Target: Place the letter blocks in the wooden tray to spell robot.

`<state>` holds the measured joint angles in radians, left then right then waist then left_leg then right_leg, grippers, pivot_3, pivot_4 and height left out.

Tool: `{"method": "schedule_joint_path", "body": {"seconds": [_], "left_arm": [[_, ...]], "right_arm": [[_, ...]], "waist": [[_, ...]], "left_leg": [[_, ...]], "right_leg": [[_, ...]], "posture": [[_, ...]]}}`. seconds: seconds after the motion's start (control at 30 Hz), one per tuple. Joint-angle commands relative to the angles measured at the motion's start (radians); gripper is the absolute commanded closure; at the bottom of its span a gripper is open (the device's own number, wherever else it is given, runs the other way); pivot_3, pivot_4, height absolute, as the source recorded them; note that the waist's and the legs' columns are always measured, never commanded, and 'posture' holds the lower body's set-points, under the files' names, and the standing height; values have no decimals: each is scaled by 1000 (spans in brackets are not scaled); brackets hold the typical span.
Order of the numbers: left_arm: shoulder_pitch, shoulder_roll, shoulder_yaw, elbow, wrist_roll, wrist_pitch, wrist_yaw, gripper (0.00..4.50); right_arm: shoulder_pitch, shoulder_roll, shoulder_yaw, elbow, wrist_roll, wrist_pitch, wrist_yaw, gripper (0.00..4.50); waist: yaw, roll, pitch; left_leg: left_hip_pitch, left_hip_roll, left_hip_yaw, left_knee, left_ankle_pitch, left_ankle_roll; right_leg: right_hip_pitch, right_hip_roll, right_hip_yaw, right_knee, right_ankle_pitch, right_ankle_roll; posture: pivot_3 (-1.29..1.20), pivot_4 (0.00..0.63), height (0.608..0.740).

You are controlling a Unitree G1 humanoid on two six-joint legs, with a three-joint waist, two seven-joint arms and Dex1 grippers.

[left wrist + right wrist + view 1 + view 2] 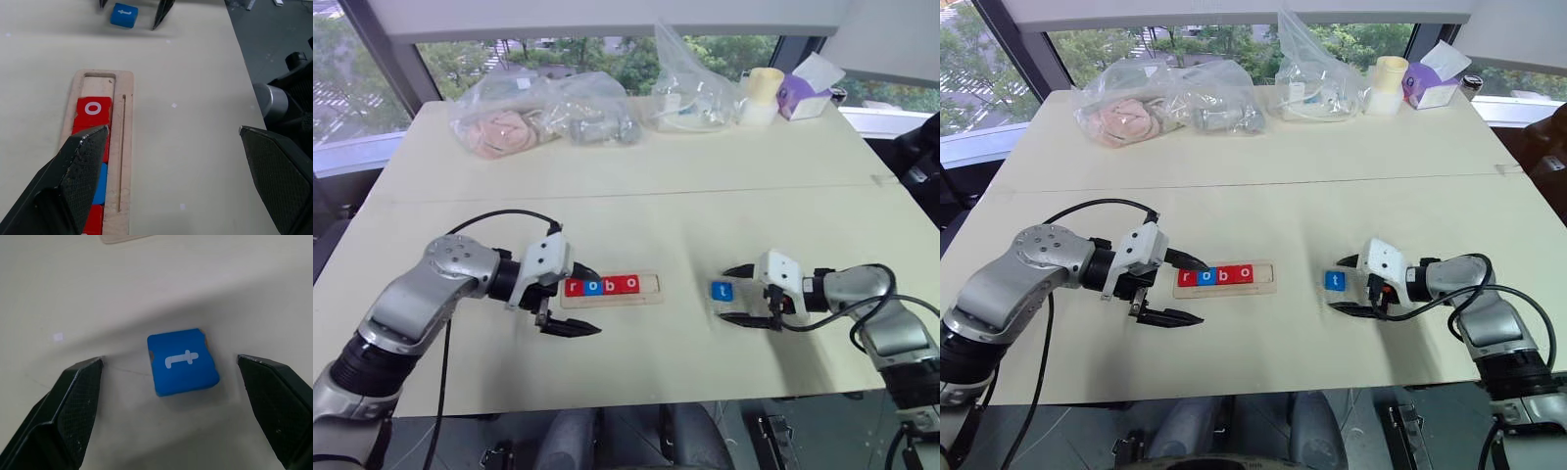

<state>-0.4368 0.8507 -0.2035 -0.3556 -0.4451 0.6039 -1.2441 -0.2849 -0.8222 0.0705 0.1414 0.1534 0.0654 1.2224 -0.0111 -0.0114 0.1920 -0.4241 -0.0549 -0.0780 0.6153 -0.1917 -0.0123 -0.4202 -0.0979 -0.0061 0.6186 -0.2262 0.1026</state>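
Right claw (171, 396) gapes wide around the blue t tile (182, 361) on the table (656, 196); left claw (570, 305) is likewise apart. The tile looks light, rigid, smooth: pinch opposite edges, then tray (651, 286).

A long narrow pale wooden tray (1226, 278) lies on the cream table (1263, 186) holding four small square tiles in a row, red r (1185, 278), blue o (1205, 276), red b (1224, 275) and red o (1245, 273), with its right end slot bare. The left gripper (1185, 291) sits at the tray's left end with its black fingers spread, while the right gripper (1344, 285) stands open around a small blue square t tile (1334, 280) lying flat on the table, well apart from the tray. At the far edge lie clear plastic bags (1170, 108), a pale yellow cup (1390, 83) and a purple tissue box (1431, 86).
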Motion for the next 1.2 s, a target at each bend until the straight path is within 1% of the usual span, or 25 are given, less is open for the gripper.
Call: {"method": "schedule_joint_path", "body": {"seconds": [0.03,0.1,0.2,0.27,0.3,0.43,0.57,0.7,0.83,0.97,1.2], "left_arm": [[4,2,5,-29,-1,-1,7,0],[8,5,4,-24,4,-7,9,0],[10,6,6,-19,7,-12,9,0],[11,6,7,-13,10,-16,8,0],[12,6,7,-10,12,-17,9,0],[33,21,10,8,49,-33,23,0],[59,36,64,6,12,11,35,0],[71,53,92,7,13,3,42,0],[76,59,113,-3,4,14,62,0],[102,48,138,-55,-46,64,87,0],[126,40,139,-97,-63,90,133,0]], "right_arm": [[-13,2,-7,40,0,-37,2,264],[-11,2,-9,57,5,-50,9,804],[-9,4,-11,58,14,-44,11,2414],[-12,5,-12,46,20,-26,7,3322],[-17,8,-14,37,25,-9,-1,3381],[-64,34,-15,-62,75,110,-19,3381],[-159,95,56,-196,77,232,-40,3381],[-248,153,164,-188,-22,226,-77,3381],[-289,178,241,-201,-68,255,-75,3381],[-317,211,271,-190,-86,288,-96,3381],[-307,194,301,-171,-108,267,-50,3381]], "waist": [[0,0,0],[0,0,0],[0,0,0],[0,0,0],[0,0,0],[-4,0,0],[-7,0,0],[1,0,0],[6,0,0],[-1,0,0],[-2,0,0]], "left_leg": [[0,0,0,0,0,0],[0,0,0,0,0,0],[0,0,0,0,0,0],[1,0,0,0,0,0],[1,0,0,0,0,0],[1,0,0,0,0,0],[0,1,0,0,0,0],[0,1,-1,0,0,0],[-1,-1,-1,1,0,-1],[-2,-1,0,1,0,-1],[-1,0,-1,1,1,-1]], "right_leg": [[0,0,0,0,0,0],[0,0,0,0,0,0],[0,0,0,0,0,0],[0,0,0,1,0,0],[1,0,0,1,0,0],[0,0,0,1,0,0],[-4,1,2,6,0,0],[-5,1,1,8,0,0],[-5,0,1,7,-1,0],[-5,0,1,6,0,0],[-6,1,1,9,-1,0]], "posture": [[0,150,734],[0,150,734],[0,150,734],[0,150,734],[0,150,734],[0,150,734],[0,150,734],[0,150,734],[0,150,734],[0,150,734],[0,150,734]]}}
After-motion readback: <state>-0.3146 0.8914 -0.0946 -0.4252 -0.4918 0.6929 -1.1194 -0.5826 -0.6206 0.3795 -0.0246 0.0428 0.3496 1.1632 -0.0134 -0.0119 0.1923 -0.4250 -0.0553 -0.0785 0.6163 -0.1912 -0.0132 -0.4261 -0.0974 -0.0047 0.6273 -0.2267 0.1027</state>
